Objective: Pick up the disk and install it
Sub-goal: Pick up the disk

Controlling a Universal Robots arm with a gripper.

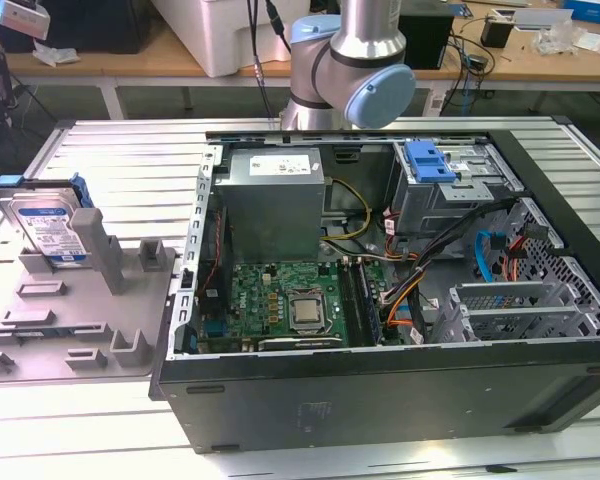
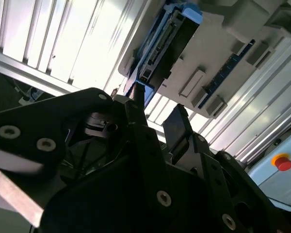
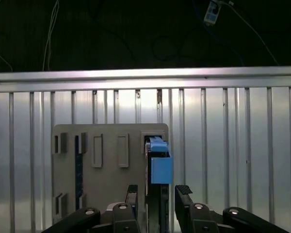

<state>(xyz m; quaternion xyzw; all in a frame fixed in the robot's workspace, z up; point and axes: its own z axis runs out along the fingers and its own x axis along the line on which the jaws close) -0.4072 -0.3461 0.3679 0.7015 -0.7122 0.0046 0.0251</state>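
The hand [image 3: 157,190] hangs open (holding nothing), lined up with the disk [image 3: 160,165] standing upright in its grey holder [image 3: 106,189].

disk [image 1: 50,225]: 1 | computer case [image 1: 380,400]: 1 | grey fixture plate [image 1: 90,305]: 1 | arm [image 1: 352,60]: 1

Slotted alu table [image 1: 110,150] w/ grey fixture plate [image 1: 50,312], open PC case [image 1: 380,400].
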